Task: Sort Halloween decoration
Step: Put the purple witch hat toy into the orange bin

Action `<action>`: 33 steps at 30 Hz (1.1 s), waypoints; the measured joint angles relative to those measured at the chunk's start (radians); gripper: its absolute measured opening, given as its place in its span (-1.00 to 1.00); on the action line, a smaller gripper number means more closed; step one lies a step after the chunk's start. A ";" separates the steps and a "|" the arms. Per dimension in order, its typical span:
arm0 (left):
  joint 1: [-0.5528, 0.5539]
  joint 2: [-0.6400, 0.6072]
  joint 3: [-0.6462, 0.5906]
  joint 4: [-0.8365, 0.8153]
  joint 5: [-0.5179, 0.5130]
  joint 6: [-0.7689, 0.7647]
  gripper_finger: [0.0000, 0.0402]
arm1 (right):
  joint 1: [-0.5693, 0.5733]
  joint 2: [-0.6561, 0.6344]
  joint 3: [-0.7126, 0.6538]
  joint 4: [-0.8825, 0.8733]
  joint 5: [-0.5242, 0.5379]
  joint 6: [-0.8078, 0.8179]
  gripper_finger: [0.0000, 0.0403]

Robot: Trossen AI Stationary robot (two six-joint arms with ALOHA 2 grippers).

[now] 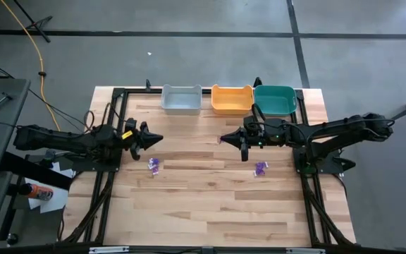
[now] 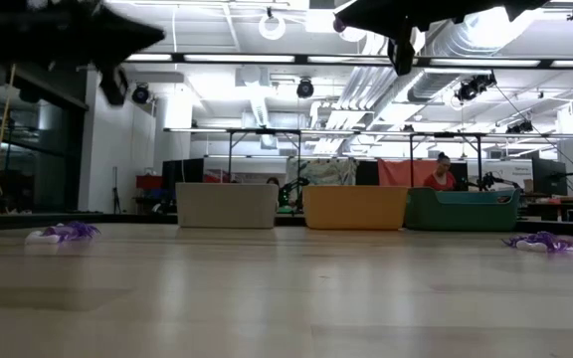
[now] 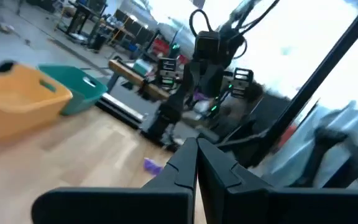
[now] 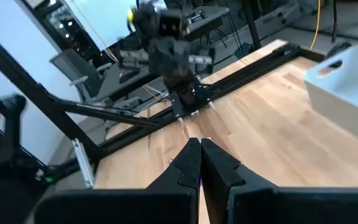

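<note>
Two little heaps of tiny purple Halloween trinkets [image 1: 153,164] [image 1: 261,168] lie on the wooden table [image 1: 210,204], untouched, while the left gripper [image 1: 158,140] and right gripper [image 1: 224,139] hover above, pinched shut and empty, so I think one must open and dip down.

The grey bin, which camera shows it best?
The high view: it looks straight down into the grey bin, leftmost of three at the table's far edge, showing rim and inside. The low view gives only its front wall. The right wrist view catches one corner; the left wrist view misses it.
</note>
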 joint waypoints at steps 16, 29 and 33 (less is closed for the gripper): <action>0.070 0.550 0.699 -0.297 -0.007 0.310 -1.00 | -0.192 -0.001 0.000 0.173 -0.217 -0.230 -1.00; 0.214 0.443 0.782 -0.421 -0.006 0.448 -1.00 | -0.445 0.251 0.398 -0.426 -0.037 -0.060 -1.00; 0.264 0.406 0.782 -0.461 -0.007 0.486 -1.00 | -0.555 0.425 0.588 -0.666 0.045 -0.047 -1.00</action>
